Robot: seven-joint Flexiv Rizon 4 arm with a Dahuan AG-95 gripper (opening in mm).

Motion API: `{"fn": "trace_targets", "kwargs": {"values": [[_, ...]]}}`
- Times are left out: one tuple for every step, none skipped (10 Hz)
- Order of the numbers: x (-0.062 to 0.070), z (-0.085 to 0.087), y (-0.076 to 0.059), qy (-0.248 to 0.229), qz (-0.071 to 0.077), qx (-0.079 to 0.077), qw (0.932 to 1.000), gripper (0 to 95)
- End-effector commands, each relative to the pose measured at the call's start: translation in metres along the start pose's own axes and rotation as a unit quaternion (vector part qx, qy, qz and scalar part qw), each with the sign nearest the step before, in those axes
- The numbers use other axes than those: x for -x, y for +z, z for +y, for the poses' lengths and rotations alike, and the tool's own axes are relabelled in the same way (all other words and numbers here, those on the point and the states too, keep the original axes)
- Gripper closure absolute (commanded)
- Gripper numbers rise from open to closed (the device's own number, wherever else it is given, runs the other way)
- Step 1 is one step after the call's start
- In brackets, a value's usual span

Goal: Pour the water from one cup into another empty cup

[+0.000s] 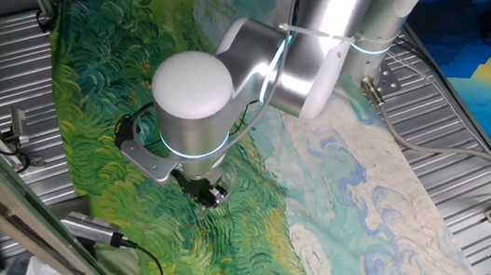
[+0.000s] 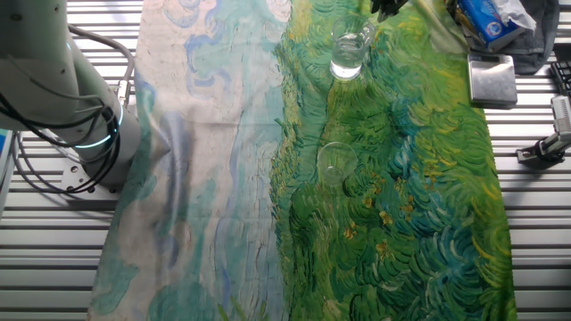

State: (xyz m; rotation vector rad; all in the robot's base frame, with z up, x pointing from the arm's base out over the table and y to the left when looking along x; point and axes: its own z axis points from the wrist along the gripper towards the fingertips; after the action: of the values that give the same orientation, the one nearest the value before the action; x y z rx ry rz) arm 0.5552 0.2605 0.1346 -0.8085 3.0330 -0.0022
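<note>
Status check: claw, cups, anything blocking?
Claw low over the cloth, state unclear. One glass cup up near claw, looks lifted; second cup free on cloth. No obstruction seen.

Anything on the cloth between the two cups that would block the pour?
Nothing visible does. In the other fixed view the upper cup sits just below the gripper at the top edge, and the lower cup stands apart from it, with only bare painted cloth between them. Whether the gripper is open cannot be told.
</note>
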Motion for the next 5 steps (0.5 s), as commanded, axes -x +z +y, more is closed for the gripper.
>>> {"fn": "trace_targets", "kwargs": {"values": [[0.003,-0.001,0.001,0.003,0.000,-0.001,1.0000,76.0],[0.006,-0.002,-0.001,0.004,0.002,-0.001,1.0000,76.0],[0.010,-0.002,-0.001,0.005,0.003,-0.002,1.0000,76.0],[0.013,-0.002,-0.001,0.007,0.004,-0.002,1.0000,76.0],[0.016,-0.001,0.001,0.007,0.003,-0.003,1.0000,76.0]]}}
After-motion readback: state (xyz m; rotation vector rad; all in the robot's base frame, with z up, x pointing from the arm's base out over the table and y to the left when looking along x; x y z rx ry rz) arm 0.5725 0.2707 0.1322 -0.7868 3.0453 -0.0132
